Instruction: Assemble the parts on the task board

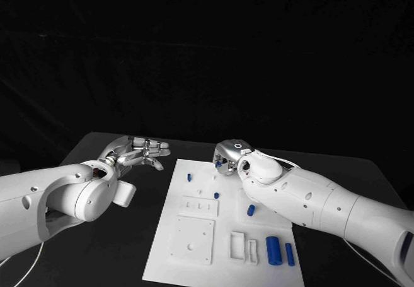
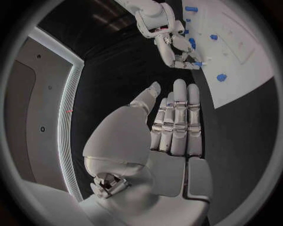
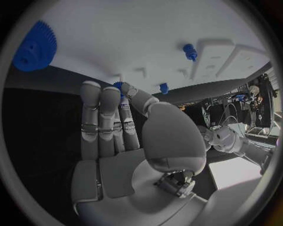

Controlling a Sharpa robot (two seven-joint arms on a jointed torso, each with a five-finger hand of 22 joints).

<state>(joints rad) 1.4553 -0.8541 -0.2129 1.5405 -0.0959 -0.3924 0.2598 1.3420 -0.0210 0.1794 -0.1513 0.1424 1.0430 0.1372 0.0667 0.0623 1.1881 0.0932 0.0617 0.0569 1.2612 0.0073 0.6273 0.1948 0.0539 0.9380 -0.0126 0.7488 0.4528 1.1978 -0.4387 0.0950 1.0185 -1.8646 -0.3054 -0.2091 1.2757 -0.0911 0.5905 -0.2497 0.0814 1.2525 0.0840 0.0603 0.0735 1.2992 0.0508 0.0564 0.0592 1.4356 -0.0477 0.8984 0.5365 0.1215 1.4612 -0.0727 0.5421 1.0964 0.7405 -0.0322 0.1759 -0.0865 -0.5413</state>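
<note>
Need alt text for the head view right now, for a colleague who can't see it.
Two white arms reach over a black table toward the far end of a white task board. The right hand is at the board's far edge; the left hand hovers open beside it. Blue parts lie on the board.

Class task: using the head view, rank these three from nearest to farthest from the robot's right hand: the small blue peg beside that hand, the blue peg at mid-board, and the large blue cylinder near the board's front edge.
1. Small blue peg, at the far end of the task board, just beside the right hand.
2. Mid-board blue peg, close under the right forearm.
3. Large blue cylinder, near the board's front edge, farthest away.
</note>
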